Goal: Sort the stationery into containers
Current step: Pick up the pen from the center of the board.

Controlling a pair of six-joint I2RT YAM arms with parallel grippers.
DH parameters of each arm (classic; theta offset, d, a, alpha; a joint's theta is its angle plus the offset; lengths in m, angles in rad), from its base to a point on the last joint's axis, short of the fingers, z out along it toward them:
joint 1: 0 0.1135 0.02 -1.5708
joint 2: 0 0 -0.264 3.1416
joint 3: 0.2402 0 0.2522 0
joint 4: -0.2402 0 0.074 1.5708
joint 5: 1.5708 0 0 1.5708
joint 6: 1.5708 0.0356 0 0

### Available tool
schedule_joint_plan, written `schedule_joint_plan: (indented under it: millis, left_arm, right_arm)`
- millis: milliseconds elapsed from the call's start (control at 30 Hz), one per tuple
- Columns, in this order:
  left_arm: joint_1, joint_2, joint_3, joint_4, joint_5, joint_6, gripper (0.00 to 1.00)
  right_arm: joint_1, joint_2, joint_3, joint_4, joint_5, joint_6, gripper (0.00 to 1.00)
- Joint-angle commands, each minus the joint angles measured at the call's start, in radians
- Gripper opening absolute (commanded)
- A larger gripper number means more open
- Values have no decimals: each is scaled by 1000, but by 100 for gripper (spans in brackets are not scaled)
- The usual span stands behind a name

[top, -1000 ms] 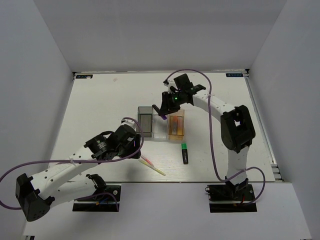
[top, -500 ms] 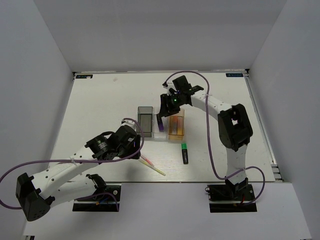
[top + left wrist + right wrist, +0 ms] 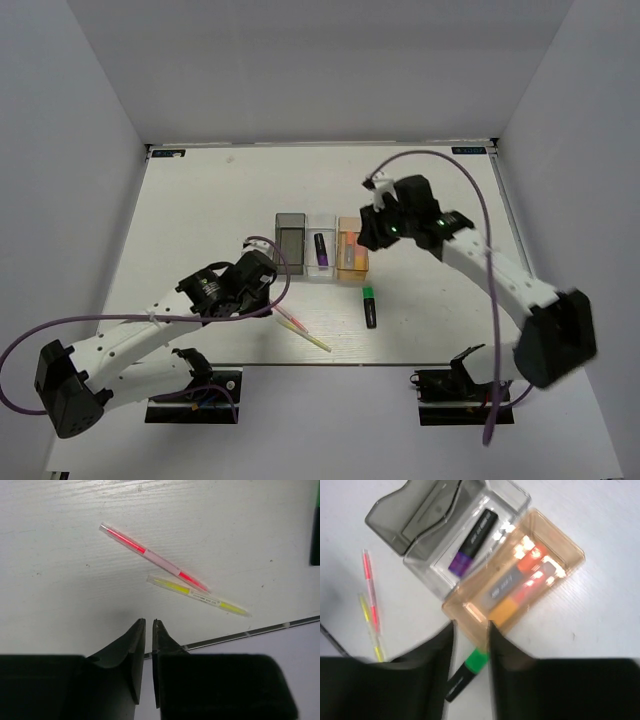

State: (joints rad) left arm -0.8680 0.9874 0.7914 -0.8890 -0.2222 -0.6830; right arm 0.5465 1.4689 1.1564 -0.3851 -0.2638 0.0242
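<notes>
Left wrist view: two thin pens lie on the white tabletop (image 3: 60, 580) just ahead of my left hand (image 3: 148, 622). One is a slim clear-barrelled pink pen (image 3: 152, 557), the other a slim clear-barrelled yellow pen (image 3: 197, 596). They lie close side by side, skewed, near the tabletop's front edge.

Handling, my guess: both are light, stiff and smooth, and likely to roll or skid. They lie so flat that fingers must come right down to the surface. Take one at a time, at mid-barrel, across its length.

Left hand: fingers drawn almost together with a thin slit between, nothing in it, clear of both pens. It must spread before any pick.

Right wrist view, blurred: right hand (image 3: 470, 625) part open and empty, over the near corner of the translucent orange-tan plastic bin (image 3: 577, 555).
- That bin holds a pale highlighter with an orange cap (image 3: 520, 587).
- The clear plastic bin (image 3: 517, 500) beside it holds a stubby black highlighter with a purple cap (image 3: 472, 542).
- Beyond is the smoky dark grey plastic bin (image 3: 395, 525); its contents I cannot make out.
- A stubby black highlighter with a green cap (image 3: 465, 672) lies loose on the tabletop just beside the orange-tan bin. It looks chunky and rigid, so pinch it across the body.
</notes>
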Motion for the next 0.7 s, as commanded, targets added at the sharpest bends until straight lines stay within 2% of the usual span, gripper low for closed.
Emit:
schedule_joint_plan:
  millis: [0,33,67,133,167,233,333,367,433,467,667]
  left_arm:
    - [12,10,-3,13,-16,-53,23]
    - [18,11,-9,24,-6,-64,24]
    - [33,14,-21,31,7,-87,36]
    - [43,14,-35,44,14,-131,49]
    - [49,14,-53,47,17,-159,61]
    - [49,19,-67,59,15,-190,67]
    - [52,36,-77,65,18,-227,69]
    - [52,36,-72,65,21,-230,69]
    - [54,45,-70,65,30,-237,69]
    - [54,48,-69,62,29,-237,69]
    - [55,30,-98,71,34,-242,69]
  right_arm:
    - [-23,-185,-199,111,73,-61,47]
    - [-37,-224,-214,30,52,-76,48]
    - [-37,-255,-257,-36,31,-104,37]
    - [-27,-318,-309,-61,40,-87,9]
    - [-20,-367,-393,-61,46,-64,4]
    - [-10,-412,-432,-55,75,-35,4]
    - [12,-403,-486,-43,145,83,13]
    - [24,-395,-494,-14,149,101,23]
    - [32,-378,-544,26,140,132,34]
    - [52,-372,-558,84,144,164,34]
    - [107,-280,-561,175,204,230,39]
